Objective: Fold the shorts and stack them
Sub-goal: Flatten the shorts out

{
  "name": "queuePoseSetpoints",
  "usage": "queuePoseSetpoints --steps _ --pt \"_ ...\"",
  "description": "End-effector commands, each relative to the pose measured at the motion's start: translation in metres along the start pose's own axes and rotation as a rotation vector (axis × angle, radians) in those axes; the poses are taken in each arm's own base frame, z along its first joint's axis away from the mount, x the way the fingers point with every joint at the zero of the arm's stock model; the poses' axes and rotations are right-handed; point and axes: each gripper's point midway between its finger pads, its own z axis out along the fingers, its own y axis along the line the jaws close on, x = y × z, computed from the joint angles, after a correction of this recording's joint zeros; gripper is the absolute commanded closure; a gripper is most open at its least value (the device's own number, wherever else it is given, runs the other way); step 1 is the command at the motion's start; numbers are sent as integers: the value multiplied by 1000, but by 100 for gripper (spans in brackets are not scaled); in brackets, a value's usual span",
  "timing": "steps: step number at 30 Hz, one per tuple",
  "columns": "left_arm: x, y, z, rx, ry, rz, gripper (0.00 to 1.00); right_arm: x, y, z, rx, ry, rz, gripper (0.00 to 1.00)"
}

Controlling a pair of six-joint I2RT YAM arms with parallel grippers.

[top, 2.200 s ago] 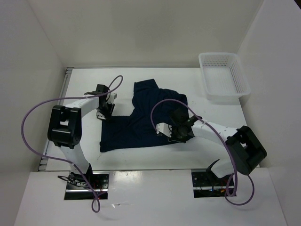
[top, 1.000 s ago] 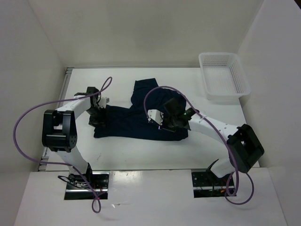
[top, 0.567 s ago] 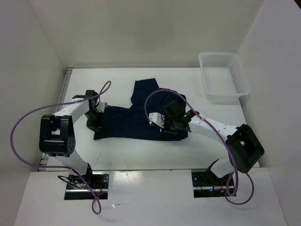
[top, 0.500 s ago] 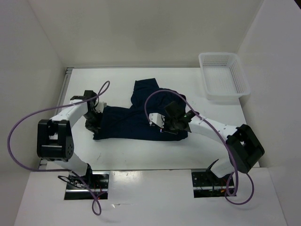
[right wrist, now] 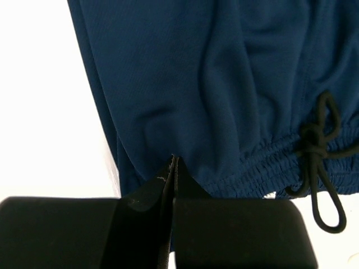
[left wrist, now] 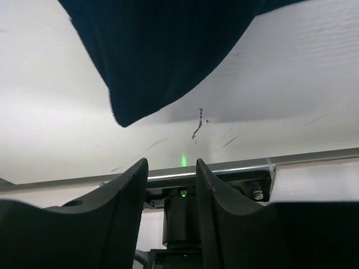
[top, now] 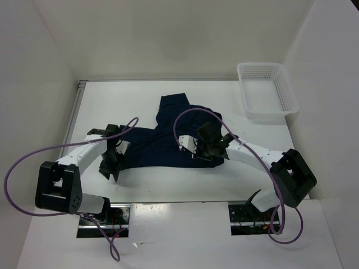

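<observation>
Hovering just off the left end of the shorts (top: 160,147), the left gripper (top: 111,163) has its fingers spread with nothing between them. The shorts lie crumpled across the middle of the table (top: 168,180). The right gripper (top: 205,149) is pinched tight on their cloth beside the gathered waistband and drawstring (right wrist: 318,147). A white mesh basket (top: 282,96) sits well apart, far right.
</observation>
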Motion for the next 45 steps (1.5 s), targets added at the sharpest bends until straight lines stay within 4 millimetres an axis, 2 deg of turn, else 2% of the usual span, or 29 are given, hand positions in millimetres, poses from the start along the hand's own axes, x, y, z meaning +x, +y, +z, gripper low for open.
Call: queuePoseSetpoints --steps 1,4,5,7,11,12,14,15,16,17,20,24,26,28,29,31,34,36,37,39,40,41,42,43,45 --pt "-35 -1 -24 12 -122 7 53 -32 -17 -14 80 -113 51 99" --pt "-81 0 -50 72 -293 -32 53 -38 -19 -14 86 -142 103 99" --pt "-110 3 -67 93 -400 -43 54 -40 -20 -12 90 -149 112 99" --pt "-141 8 -75 92 -496 -44 54 -39 -26 -10 130 -148 126 96" --pt "-172 32 -54 -6 -515 -76 54 -19 -23 3 136 -83 105 95" --pt "-175 34 -39 -11 -481 -79 54 -12 -20 4 137 -62 99 95" --pt "-191 37 -35 -13 -499 -78 54 -2 -16 6 131 -31 71 93" --pt "-198 38 -24 -12 -484 -79 54 8 -12 9 125 -3 45 93" --pt "-213 40 -28 -16 -522 -78 52 17 -7 10 115 24 30 92" --pt "-219 38 -19 -1 -507 -75 52 25 -1 11 92 50 13 90" --pt "-239 32 -12 32 -515 -58 52 52 14 11 44 138 -57 90" --pt "-253 46 12 -35 -508 -75 52 59 15 9 23 172 -139 90" --pt "-254 55 28 -82 -481 -87 52 76 19 8 -7 242 -220 90" --pt "-260 70 28 -137 -484 -111 53 90 26 7 -41 300 -278 90" --pt "-258 73 32 -138 -473 -120 53 100 28 5 -52 337 -313 92" --pt "-258 80 30 -150 -470 -135 53 108 32 3 -72 362 -346 95" --pt "-244 71 27 -111 -454 -125 53 113 37 2 -84 371 -346 95" --pt "-230 62 25 -74 -425 -116 52 97 36 4 -79 314 -279 95" --pt "-226 52 16 -50 -435 -96 52 71 19 2 -25 244 -246 92" --pt "-217 38 3 -22 -412 -67 50 30 7 -1 2 122 -102 87" --pt "-218 33 -16 3 -444 -61 49 -8 -14 -15 49 30 -55 79" --pt "-211 29 -28 22 -429 -57 47 -28 -19 -21 53 -25 37 76" --pt "-225 25 -62 31 -511 -42 44 -66 -33 -37 58 -133 67 70" --pt "-230 24 -79 37 -547 -38 37 -84 -38 -45 60 -185 105 68" --pt "-249 17 -115 57 -639 -13 33 -118 -48 -57 56 -298 208 64"
